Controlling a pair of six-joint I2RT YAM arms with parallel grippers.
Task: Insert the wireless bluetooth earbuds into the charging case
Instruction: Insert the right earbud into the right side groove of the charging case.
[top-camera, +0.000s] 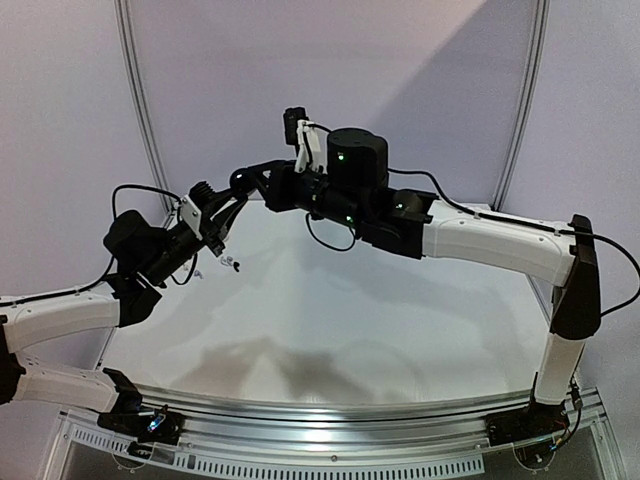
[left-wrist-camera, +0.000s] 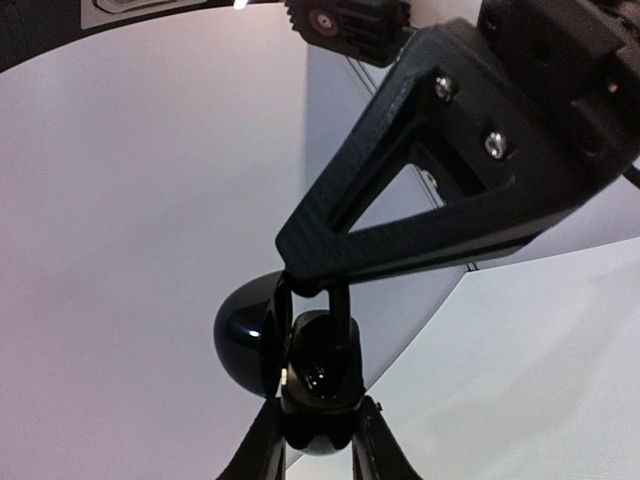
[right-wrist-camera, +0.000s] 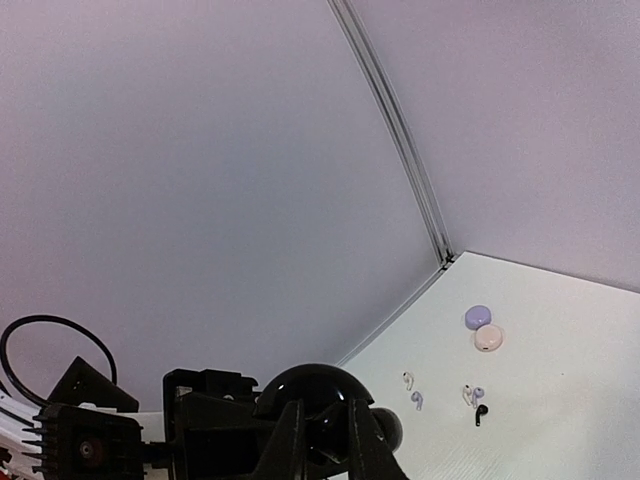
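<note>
The black charging case (left-wrist-camera: 320, 385) hangs in the air above the table's far left, and my left gripper (left-wrist-camera: 320, 405) is shut on its base. Its glossy domed lid (left-wrist-camera: 245, 335) stands open to the left. My right gripper (left-wrist-camera: 312, 300) reaches down into the open case, its narrow fingers close together. In the right wrist view my right gripper (right-wrist-camera: 328, 428) pinches a small glossy black piece (right-wrist-camera: 327, 440), which looks like a black earbud, in front of the lid (right-wrist-camera: 315, 385). More earbuds lie on the table: white (right-wrist-camera: 408, 380), lavender (right-wrist-camera: 417, 400) and black (right-wrist-camera: 481, 412).
A lavender puck (right-wrist-camera: 478, 317) and a pale puck (right-wrist-camera: 489, 338) lie near the table's far edge. Both grippers meet at the far left (top-camera: 225, 200), with small buds on the table below them (top-camera: 228, 263). Flat wall panels stand behind the white table (top-camera: 330, 320).
</note>
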